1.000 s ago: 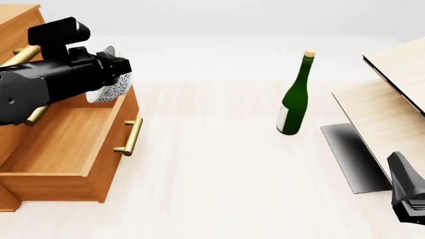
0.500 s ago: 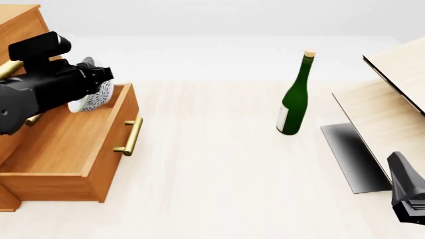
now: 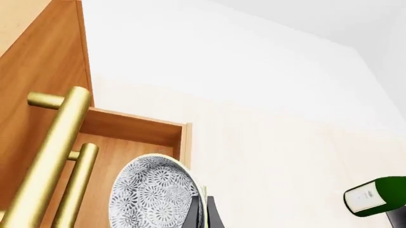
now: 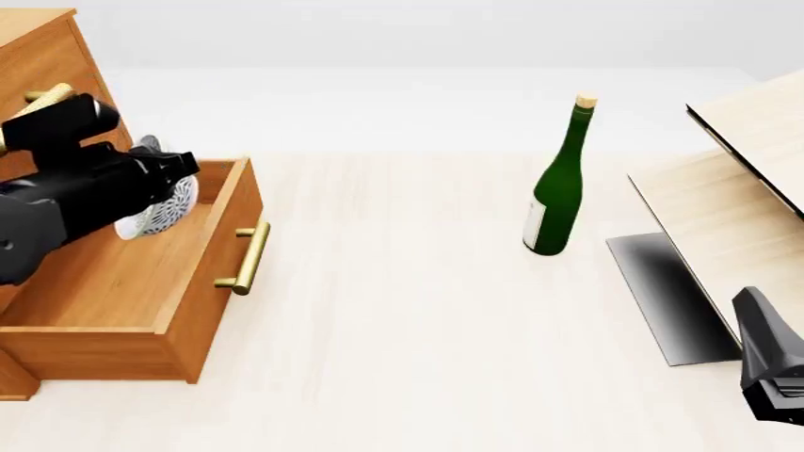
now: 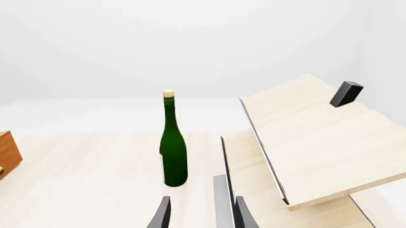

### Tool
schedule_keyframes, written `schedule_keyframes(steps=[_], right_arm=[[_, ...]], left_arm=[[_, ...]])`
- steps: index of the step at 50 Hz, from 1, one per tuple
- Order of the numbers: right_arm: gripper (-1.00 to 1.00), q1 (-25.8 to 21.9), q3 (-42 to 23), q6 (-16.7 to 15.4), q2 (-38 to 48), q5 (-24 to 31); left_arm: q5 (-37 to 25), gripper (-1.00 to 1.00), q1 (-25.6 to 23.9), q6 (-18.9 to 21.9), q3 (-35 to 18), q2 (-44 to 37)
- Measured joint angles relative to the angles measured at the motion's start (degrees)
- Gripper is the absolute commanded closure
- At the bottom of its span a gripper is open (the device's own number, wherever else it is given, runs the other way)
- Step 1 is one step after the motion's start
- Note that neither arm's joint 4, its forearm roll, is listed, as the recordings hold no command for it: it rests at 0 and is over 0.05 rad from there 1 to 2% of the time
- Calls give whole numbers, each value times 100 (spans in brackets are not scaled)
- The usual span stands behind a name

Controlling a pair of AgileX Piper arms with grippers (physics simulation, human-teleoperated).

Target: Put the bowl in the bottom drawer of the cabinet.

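The pale wooden table [image 4: 415, 311] runs wide and bare between the orange cabinet [image 4: 38, 56] on my far left and the light-wood box [image 4: 741, 179] on my right, with only the green bottle [image 4: 556, 193] standing in the middle. Over the last second I have brought the left arm back and down: the bowl [image 4: 161, 209], which was riding above the drawer's front edge, now hangs inside the outline of the bottom drawer [image 4: 151, 282], over its rear half and tipped on its side. The left gripper [image 4: 169, 184] has its fingers clamped on the bowl's rim; the wrist view shows the patterned bowl [image 3: 152, 194] pinched at one edge. I judge the carry nearly done, with only the lowering and release left.

Room is tight at the back: the upper drawers' brass handles [image 3: 54, 156] sit just beside the bowl, and the arm's body is close under them. The drawer's front wall is well clear, so there is space to ease forward before letting go. The right gripper [image 5: 199, 213] hangs idle near the table's right edge, jaws parted around nothing, far from the work
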State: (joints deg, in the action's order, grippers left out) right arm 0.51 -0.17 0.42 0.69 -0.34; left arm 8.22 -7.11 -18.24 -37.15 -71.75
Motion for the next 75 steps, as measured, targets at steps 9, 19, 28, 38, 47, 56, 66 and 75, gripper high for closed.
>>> schedule_keyframes(steps=[9, 19, 28, 38, 47, 56, 66, 75], right_arm=[[-100, 0, 0, 0, 0, 0], [-100, 0, 0, 0, 0, 0], [-100, 0, 0, 0, 0, 0], [-100, 0, 0, 0, 0, 0], [-100, 0, 0, 0, 0, 0], [-100, 0, 0, 0, 0, 0], [-100, 0, 0, 0, 0, 0], [-100, 0, 0, 0, 0, 0]], left_arm=[[107, 100, 83, -32, 179, -83], [250, 100, 173, -53, 330, -232], [257, 100, 258, 61, 334, -394], [321, 100, 325, 161, 359, -590], [389, 100, 386, 216, 388, -732], [429, 100, 509, 309, 424, -815], [450, 100, 621, 424, 436, -868], [487, 100, 685, 473, 457, -908]])
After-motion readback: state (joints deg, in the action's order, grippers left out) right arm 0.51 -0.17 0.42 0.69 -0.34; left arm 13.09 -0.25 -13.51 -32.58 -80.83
